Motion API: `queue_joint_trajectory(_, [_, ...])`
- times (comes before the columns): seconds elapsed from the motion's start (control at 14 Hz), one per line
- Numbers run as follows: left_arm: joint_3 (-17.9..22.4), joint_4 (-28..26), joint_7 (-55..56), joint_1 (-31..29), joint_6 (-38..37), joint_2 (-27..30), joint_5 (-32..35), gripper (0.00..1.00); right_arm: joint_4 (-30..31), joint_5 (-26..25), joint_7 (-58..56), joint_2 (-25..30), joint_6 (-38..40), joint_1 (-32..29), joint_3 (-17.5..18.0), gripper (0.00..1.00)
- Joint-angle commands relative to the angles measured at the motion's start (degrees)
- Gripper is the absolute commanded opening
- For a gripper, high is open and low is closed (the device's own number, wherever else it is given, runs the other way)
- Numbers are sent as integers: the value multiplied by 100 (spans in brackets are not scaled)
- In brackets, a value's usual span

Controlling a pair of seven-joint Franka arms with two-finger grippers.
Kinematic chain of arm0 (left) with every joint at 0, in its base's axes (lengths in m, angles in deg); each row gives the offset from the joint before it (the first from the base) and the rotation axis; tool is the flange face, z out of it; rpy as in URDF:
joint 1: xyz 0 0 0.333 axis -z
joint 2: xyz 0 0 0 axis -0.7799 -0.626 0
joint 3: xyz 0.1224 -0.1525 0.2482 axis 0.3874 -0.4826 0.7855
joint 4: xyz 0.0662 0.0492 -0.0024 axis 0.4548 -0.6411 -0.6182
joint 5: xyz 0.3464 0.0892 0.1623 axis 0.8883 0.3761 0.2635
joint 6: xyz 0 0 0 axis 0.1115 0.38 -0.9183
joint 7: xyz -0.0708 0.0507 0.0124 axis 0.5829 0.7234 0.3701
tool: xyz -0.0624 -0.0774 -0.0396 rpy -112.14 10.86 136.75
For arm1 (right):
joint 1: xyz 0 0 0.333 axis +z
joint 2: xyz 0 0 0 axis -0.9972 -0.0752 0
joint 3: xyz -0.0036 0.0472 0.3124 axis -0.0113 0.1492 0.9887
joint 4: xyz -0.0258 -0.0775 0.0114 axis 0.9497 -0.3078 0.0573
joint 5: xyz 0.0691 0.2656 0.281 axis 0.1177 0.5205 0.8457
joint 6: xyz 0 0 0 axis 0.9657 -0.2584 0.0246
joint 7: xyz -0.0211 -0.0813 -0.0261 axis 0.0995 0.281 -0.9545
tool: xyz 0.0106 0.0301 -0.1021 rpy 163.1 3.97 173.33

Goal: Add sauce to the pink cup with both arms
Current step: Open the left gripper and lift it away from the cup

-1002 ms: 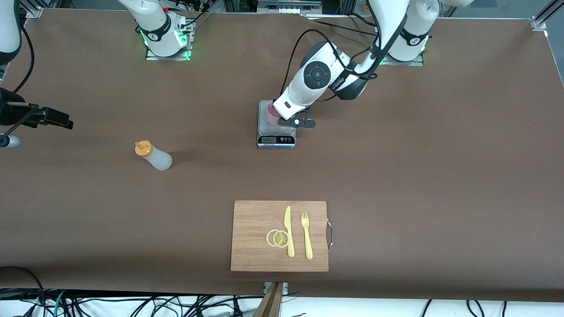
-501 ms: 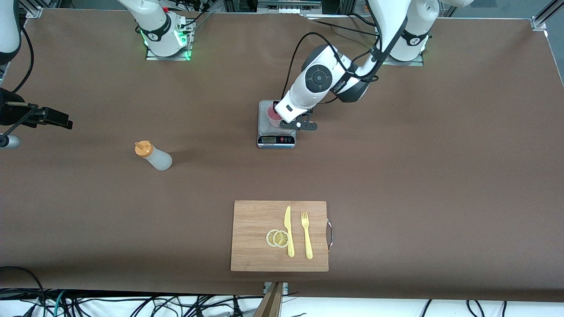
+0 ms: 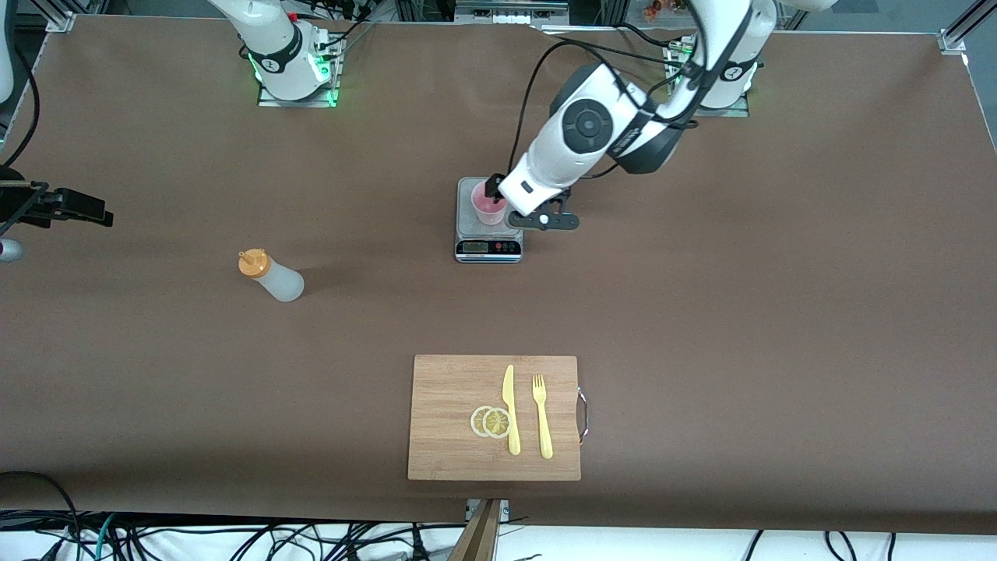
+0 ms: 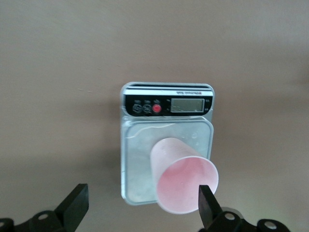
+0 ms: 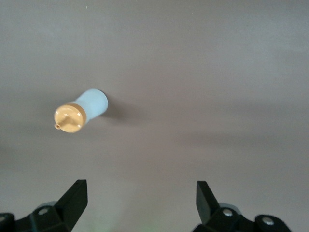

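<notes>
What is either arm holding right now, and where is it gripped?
Nothing. The left gripper stands open above the pink cup on the scale; the right gripper is open, away from the sauce.

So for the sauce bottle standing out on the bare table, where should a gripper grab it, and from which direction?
Probably round the translucent body of the sauce bottle, below the orange cap, coming in level from the side. It stands upright with bare table all round, and the body is wider and plainer than the nozzle. The right gripper, open above it, looks best placed.
</notes>
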Motion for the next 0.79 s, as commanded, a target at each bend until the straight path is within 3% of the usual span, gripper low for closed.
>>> queue_joint_trajectory(0.0, [-31, -207, -12, -699, -628, 709, 114, 100, -84, 2, -1140, -119, 26, -248, 42, 100])
queue_joint_trajectory(0.14, [-31, -233, -107, -1314, -1006, 1061, 114, 100, -84, 72, -1958, -172, 0, -344, 42, 100])
queue_joint_trajectory(0.36, [30, -216, -1553, -2080, -1762, 1474, 463, 100, -58, 440, -3039, -356, -97, -572, 42, 100])
queue_joint_trajectory(0.72, [926, 47, -3032, -2134, -2370, 1800, 1616, 100, 64, 1924, -5542, -971, -62, -1372, 42, 100])
